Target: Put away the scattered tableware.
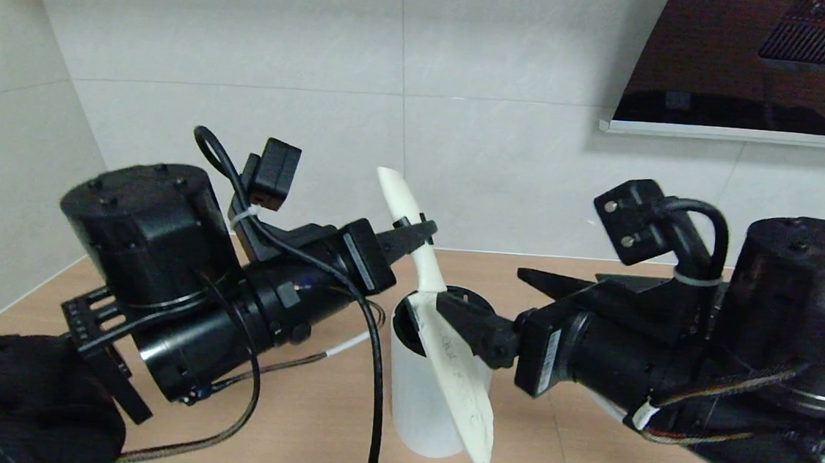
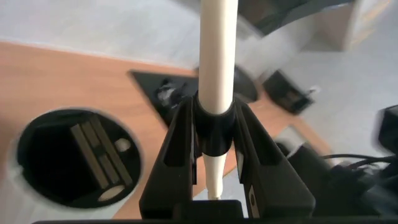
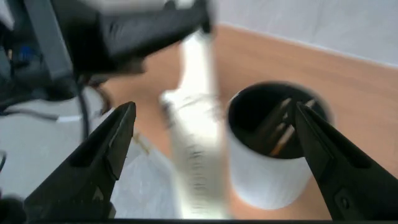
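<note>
My left gripper is shut on the handle of a white knife, held above the counter with its blade hanging down and tilted. The blade crosses in front of a white cylindrical holder with a dark inside. In the left wrist view the fingers clamp the round handle, and the holder has no utensils in it. My right gripper stands open beside the holder's rim. In the right wrist view my right gripper spans the knife and the holder.
The holder stands on a wooden counter against a white tiled wall. A dark range hood hangs at the upper right. The counter's front edge runs just below the holder.
</note>
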Available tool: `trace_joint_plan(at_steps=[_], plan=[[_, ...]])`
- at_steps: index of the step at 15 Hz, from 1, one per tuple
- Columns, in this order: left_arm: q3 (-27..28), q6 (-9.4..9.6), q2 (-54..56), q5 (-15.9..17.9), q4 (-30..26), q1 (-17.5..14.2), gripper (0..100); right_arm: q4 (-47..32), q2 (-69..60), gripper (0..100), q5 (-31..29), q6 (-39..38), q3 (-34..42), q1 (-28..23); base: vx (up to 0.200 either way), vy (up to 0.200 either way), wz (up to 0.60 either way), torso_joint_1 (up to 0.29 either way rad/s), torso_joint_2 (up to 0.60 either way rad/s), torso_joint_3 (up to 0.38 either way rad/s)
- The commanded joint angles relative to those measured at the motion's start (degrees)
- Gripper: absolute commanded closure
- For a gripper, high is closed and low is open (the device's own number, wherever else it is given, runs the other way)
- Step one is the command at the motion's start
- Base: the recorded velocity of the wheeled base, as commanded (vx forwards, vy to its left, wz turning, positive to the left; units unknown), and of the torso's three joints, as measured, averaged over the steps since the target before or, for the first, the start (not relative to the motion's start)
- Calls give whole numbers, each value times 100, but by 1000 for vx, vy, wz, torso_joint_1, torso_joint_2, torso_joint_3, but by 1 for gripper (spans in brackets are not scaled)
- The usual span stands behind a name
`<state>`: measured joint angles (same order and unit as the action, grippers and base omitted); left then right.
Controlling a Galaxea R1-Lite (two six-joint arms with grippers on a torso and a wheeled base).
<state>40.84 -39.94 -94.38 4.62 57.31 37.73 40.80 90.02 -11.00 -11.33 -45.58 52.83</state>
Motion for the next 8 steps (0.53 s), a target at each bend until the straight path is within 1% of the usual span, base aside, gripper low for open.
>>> trace_joint_plan(at_steps=[1,2,3,4,5,6,7,8], plan=[[1313,47,394,-269,-1275,-301,100,-46,-388,0,36,8,-47,-564,0,0,0,0,0,0],[1840,232,412,-752,-2031,-380,100,-46,-406,0,36,16,-65,-731,0,0,0,0,0,0],[1998,329,350,-1148,-2338,-451,100,-46,-379,0,36,16,-83,-775,0,0,0,0,0,0],[2077,416,183,-1271,-2329,-460,100,-46,-344,0,36,16,-56,-783,0,0,0,0,0,0],[2086,592,60,-1526,-2285,-389,100,-46,-239,0,36,16,-56,-783,0,0,0,0,0,0],[2086,874,-116,-1903,-2171,-284,100,-46,-160,0,10,34,-39,-792,0,0,0,0,0,0],[2077,1155,-274,-2264,-1925,-257,100,-46,-133,0,10,78,-39,-810,0,0,0,0,0,0],[2051,1454,-415,-2554,-1618,-196,100,-46,-116,0,1,87,-39,-845,0,0,0,0,0,0]])
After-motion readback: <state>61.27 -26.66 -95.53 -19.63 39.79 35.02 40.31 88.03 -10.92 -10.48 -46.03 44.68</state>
